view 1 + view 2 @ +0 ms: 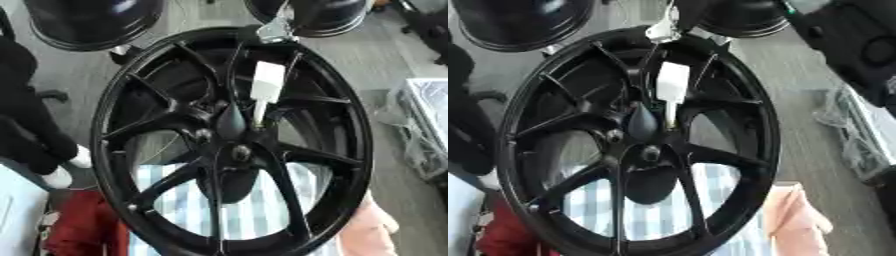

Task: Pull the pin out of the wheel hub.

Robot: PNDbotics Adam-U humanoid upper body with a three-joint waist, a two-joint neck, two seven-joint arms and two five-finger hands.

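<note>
A large black spoked wheel (229, 145) lies flat, face up, and fills both views. A white pin (267, 82) sticks out of the hub region just above the centre (238, 152); it has a broad white handle, and a thinner white shaft (260, 111) runs down into the hub. Nothing is touching the pin. A silver metal piece (276, 30) sits at the wheel's top rim. In the right eye view a black arm section (850, 47) comes in from the upper right corner, well away from the pin. I see one hand, at the top.
Two more black wheels (92, 20) (319, 15) lie at the top. A blue-and-white checked cloth (188, 200) shows through the spokes. There is a red object (83, 227) at lower left, a pink one (372, 230) at lower right, and a clear-wrapped crate (429, 125) at the right.
</note>
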